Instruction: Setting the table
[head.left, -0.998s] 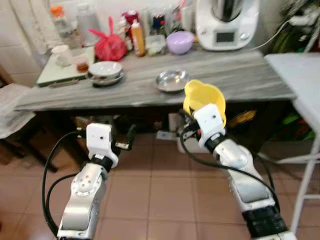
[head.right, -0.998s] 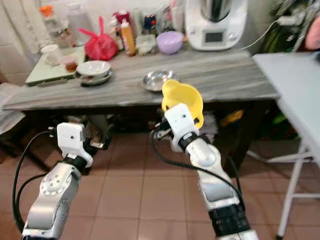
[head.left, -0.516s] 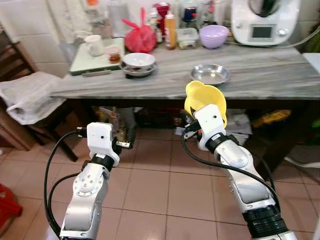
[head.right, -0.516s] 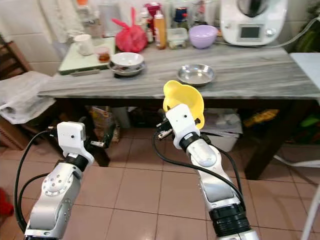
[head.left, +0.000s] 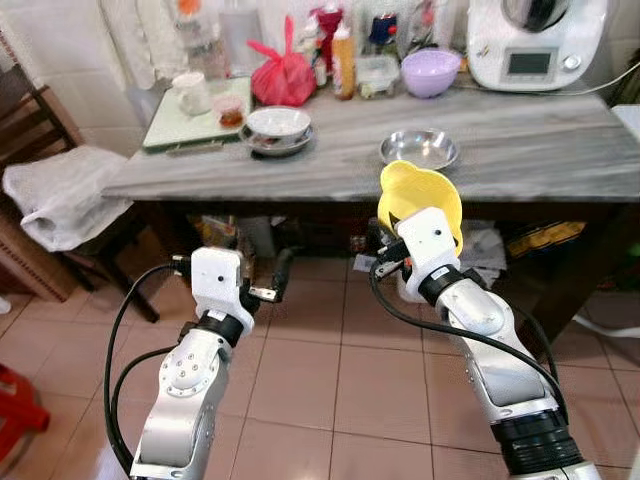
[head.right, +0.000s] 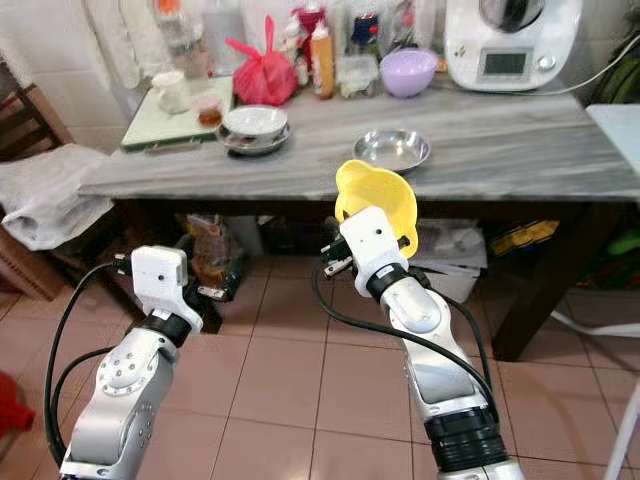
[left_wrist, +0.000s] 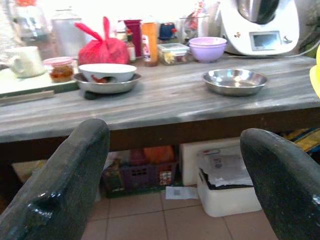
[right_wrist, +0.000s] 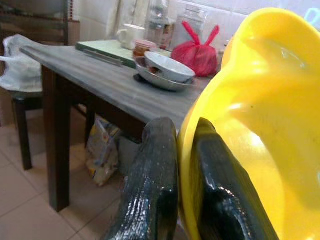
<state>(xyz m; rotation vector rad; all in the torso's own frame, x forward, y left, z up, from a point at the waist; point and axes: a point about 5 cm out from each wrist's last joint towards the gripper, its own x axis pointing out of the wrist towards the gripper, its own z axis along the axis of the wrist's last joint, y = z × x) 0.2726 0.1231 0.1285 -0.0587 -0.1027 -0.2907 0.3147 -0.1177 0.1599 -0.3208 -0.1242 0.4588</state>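
The right claw (right_wrist: 185, 200) has its two black fingers pinched together on the rim of one yellow bowl (head.left: 420, 195), one finger inside the wall and one outside. It holds the bowl tipped on edge in the air, short of the front edge of the bench (head.left: 330, 170), at about five o'clock from the steel dish (head.left: 420, 148). The left claw (left_wrist: 172, 170) hangs lower, at about eight o'clock from the bowl, fingers spread wide apart and empty, aimed at the bench.

The bowl looks like thin plastic: probably light, stiff enough to keep its shape, with a glossy surface that could slip under a loose pinch. Being held by one point on the rim, it may swing or pivot if the arm moves sharply. The rim is the sensible place to grip; the ear-like lugs on it also offer a hold. It seems unlikely to break if it lands hard.

On the bench I count one steel dish, one white bowl (head.left: 278, 121) resting in a second metal dish at about ten o'clock from the first, two stacked purple bowls (head.left: 431, 72) at twelve o'clock, one white mug (head.left: 191, 92), one red bag (head.left: 284, 76) and one white kitchen machine (head.left: 535, 42).
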